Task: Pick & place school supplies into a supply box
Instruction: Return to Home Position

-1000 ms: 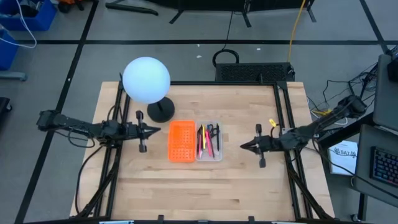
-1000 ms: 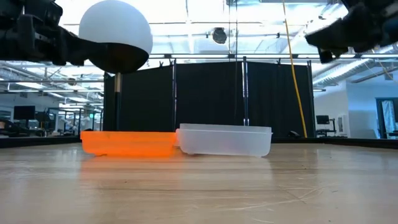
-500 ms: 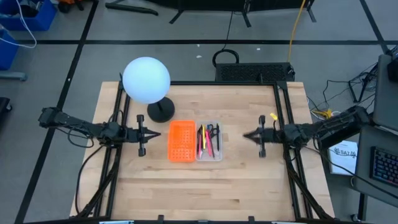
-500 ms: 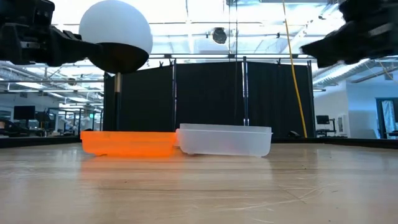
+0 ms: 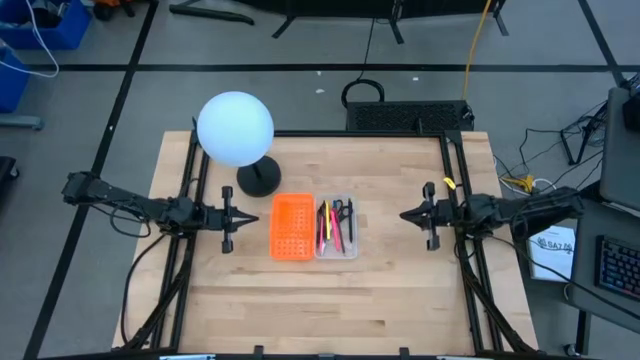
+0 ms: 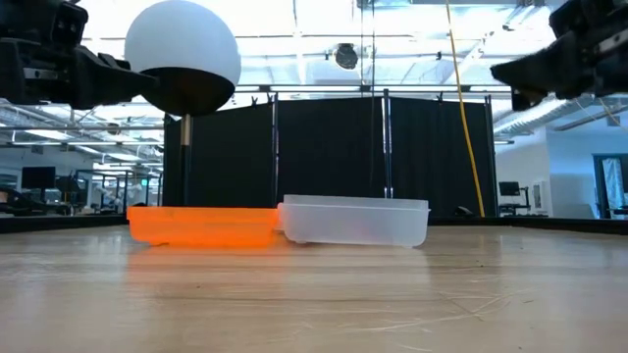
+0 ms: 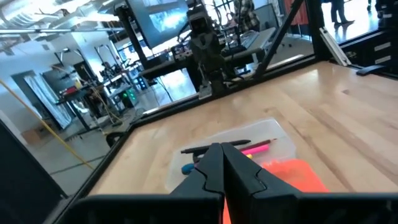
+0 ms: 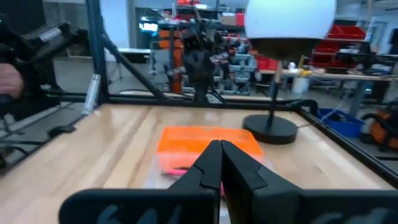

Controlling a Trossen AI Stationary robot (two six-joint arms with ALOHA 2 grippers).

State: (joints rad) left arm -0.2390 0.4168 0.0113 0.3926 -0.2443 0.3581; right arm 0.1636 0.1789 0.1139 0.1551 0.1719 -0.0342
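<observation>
Front half of desk [image 5: 330, 300] bare, wide open. Mid desk: orange perforated piece [image 5: 292, 227] & clear supply box [image 5: 337, 256] touch side by side, both low. Globe lamp [image 5: 235, 128] stands tall just behind the orange piece, blocks back-left. L end effector [image 5: 250, 215] & R end effector [image 5: 405, 215] hang above the desk, w/ bare strips betw. each & the pair.

Table top [image 5: 330, 290] is pale butcher-block wood, smooth with a soft satin sheen, and the grain shows up close. Supply box [image 6: 355, 222] is frosted, milky see-through plastic. Orange perforated tray [image 5: 291, 227] looks like bright plastic too, slightly translucent at the edge. Lamp globe [image 5: 235, 128] is matt white, and the lamp base [image 5: 259, 178] is black with a bit of shine. Frame rails [image 5: 320, 133] look like black metal. Left gripper [image 7: 218, 152] and right gripper [image 8: 219, 149] are matt dark plastic, I think.
</observation>
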